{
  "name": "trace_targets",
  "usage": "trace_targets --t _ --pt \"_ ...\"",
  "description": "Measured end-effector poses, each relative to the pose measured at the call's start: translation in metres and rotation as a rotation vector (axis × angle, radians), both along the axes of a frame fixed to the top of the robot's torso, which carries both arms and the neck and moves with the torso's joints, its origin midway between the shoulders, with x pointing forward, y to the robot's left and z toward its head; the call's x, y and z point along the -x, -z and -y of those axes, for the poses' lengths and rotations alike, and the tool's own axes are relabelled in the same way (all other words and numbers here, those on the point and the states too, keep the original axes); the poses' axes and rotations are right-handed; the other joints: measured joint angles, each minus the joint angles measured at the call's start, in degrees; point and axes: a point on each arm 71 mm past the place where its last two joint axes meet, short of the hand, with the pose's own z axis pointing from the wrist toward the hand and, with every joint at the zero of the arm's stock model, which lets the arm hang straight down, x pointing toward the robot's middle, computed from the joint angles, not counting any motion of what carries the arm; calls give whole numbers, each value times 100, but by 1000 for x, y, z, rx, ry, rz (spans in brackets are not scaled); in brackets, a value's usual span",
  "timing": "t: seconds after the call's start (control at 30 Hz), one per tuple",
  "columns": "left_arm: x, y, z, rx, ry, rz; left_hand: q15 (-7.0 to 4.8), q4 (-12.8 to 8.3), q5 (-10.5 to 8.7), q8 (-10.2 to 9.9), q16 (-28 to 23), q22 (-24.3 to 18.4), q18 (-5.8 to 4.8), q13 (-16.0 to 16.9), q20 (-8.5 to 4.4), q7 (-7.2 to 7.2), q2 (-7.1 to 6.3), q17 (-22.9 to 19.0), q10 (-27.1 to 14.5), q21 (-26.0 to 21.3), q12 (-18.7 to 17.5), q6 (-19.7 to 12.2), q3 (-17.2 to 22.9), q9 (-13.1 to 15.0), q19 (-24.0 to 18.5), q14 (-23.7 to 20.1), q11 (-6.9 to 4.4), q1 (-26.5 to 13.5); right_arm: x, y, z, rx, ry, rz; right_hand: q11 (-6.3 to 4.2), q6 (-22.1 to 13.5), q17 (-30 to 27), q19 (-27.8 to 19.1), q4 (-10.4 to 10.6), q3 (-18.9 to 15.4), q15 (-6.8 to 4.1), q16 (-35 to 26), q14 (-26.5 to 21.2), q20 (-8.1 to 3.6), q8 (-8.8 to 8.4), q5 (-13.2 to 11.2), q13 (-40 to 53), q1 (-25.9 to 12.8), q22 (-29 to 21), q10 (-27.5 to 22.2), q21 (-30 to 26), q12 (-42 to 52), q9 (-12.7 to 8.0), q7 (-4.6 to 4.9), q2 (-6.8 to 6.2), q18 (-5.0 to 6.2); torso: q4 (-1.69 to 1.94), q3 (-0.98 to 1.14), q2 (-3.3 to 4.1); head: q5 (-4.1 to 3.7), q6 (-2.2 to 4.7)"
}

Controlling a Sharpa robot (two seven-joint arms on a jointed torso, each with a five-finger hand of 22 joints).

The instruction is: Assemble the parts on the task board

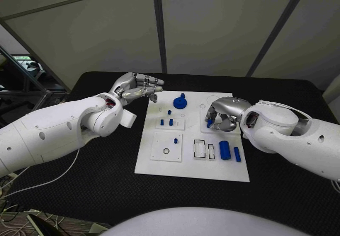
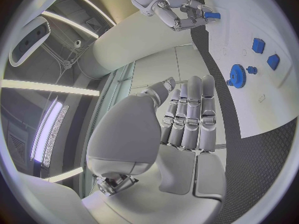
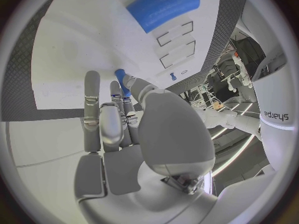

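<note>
Work is early: right hand (image 1: 224,114) pinches a blue part (image 3: 121,78) at the board's (image 1: 191,172) two o'clock; cylinder (image 1: 224,150) lies loose; left hand (image 1: 136,86) hovers empty, fingers apart.

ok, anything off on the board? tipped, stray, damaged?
Nothing stands out. The task board lies flat and square, and the blue cylinder lies loose on it, unassembled. The right robot hand pinches a small blue part.
</note>
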Motion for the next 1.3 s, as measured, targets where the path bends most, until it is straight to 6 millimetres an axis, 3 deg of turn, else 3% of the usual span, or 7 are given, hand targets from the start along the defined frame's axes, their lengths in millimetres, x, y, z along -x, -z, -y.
trace_targets --t 0.47,0.63,0.93,1.3 --pt "0 1 0 -1 1 -4 0 0 0 0 0 0 0 0 0 0 0 0 -22 0 23 0 0 0 0 0 -22 0 5 -7 2 -92 18 2 -20 33 68 20 158 -24 -13 66 14 -20 -4 -66 -1 -168 -17 61 0 0 25 -32 10 -1 1 -2 -3 -13 16" --pt "0 1 -1 -2 0 -5 0 0 0 0 0 0 0 0 0 0 0 1 -22 0 23 0 0 0 0 0 -22 0 9 -24 0 -146 12 19 -20 33 91 20 158 -24 -20 73 22 -20 -14 -66 -1 -168 -23 61 0 0 24 -34 9 -1 1 -3 -7 -14 27" --pt "-1 2 0 -2 0 -8 0 0 0 0 0 0 0 0 0 0 0 1 -22 0 23 0 0 0 0 0 -22 0 26 -47 -29 -259 -61 24 -41 63 118 40 158 -25 -20 94 22 0 -1 -44 4 -171 -28 81 0 -22 20 -43 5 -1 2 -3 -7 7 27" --pt "-1 3 1 -1 3 -9 0 0 0 0 0 0 0 0 0 0 0 -4 -22 0 23 0 0 0 0 0 -21 0 40 -52 -74 -379 -176 9 -41 63 124 61 157 -26 -20 116 22 -20 2 -10 4 -174 -29 81 0 -22 25 -41 2 -1 10 -8 -1 126 -26"
